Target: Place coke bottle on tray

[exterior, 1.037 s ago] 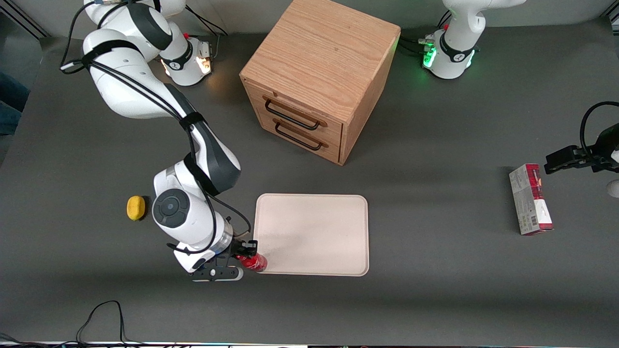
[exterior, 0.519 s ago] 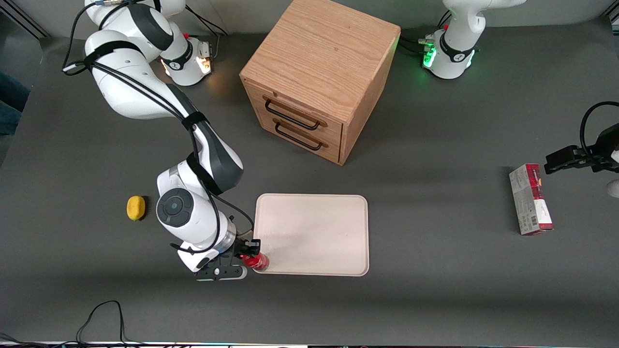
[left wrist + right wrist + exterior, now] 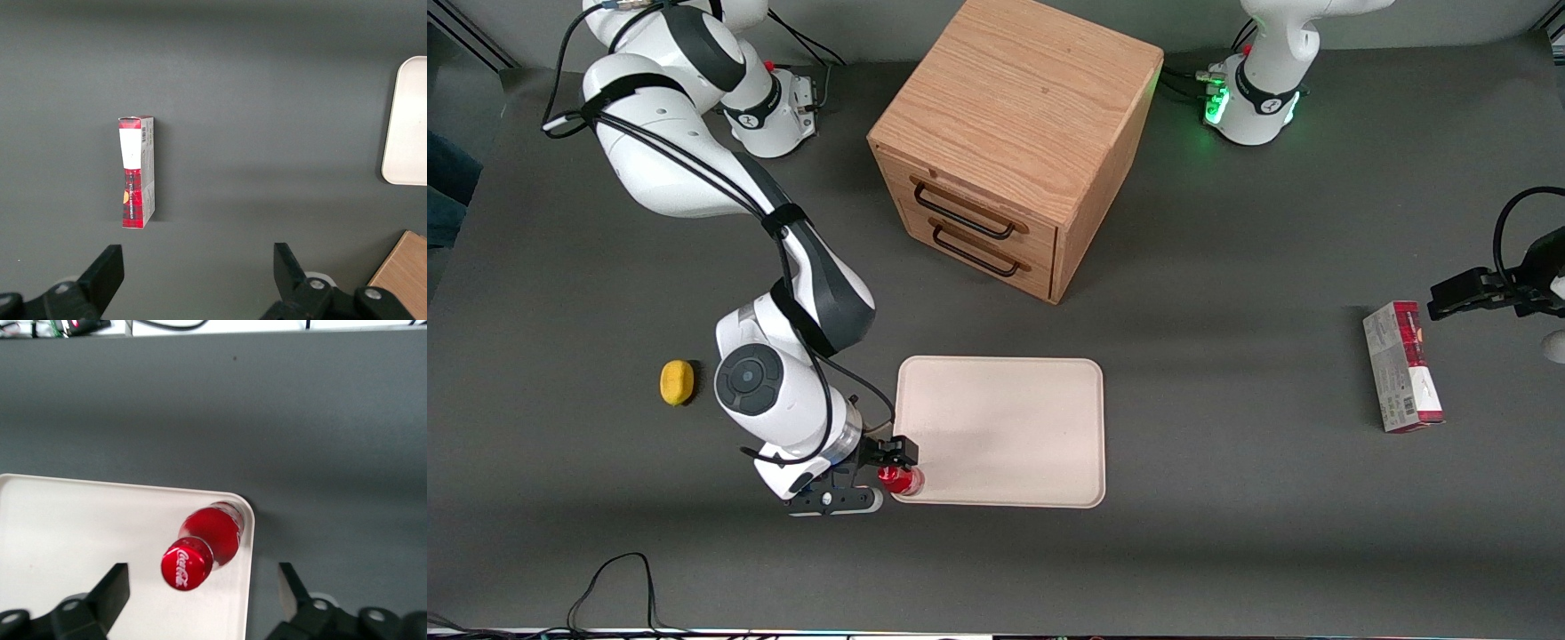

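Observation:
The coke bottle [image 3: 899,479], red with a red cap, stands upright on the cream-white tray [image 3: 1005,427], at the tray corner nearest the front camera toward the working arm's end. In the right wrist view the bottle [image 3: 200,547] shows cap-up just inside the rim of the tray [image 3: 100,533]. My right gripper [image 3: 889,467] is open over the bottle and touches nothing. Its two fingers stand wide apart on either side of the cap, as the gripper [image 3: 200,600] shows in the right wrist view.
A wooden two-drawer cabinet [image 3: 1014,133] stands farther from the front camera than the tray. A small yellow object [image 3: 677,382] lies beside the working arm. A red-and-white carton [image 3: 1402,364] lies toward the parked arm's end; it also shows in the left wrist view [image 3: 137,170].
The bottle went from tilted in the shut gripper at the tray's edge to standing upright on the tray corner. The gripper has opened and let it go.

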`<action>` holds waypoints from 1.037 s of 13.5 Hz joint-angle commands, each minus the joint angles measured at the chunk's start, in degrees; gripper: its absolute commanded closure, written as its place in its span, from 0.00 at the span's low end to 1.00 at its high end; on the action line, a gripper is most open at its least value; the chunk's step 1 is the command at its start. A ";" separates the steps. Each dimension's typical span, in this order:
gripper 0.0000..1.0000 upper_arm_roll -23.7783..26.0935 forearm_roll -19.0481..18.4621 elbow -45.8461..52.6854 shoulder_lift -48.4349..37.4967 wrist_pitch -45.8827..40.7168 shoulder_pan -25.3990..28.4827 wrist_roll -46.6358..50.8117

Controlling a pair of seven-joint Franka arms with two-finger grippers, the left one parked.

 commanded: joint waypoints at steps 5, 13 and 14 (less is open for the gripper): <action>0.00 -6.48 10.70 -28.22 -31.29 -8.81 -3.67 -4.89; 0.00 -21.35 16.01 -55.86 -64.55 -17.41 -3.40 -16.05; 0.00 -22.59 15.84 -55.52 -65.18 -19.26 -3.32 -16.69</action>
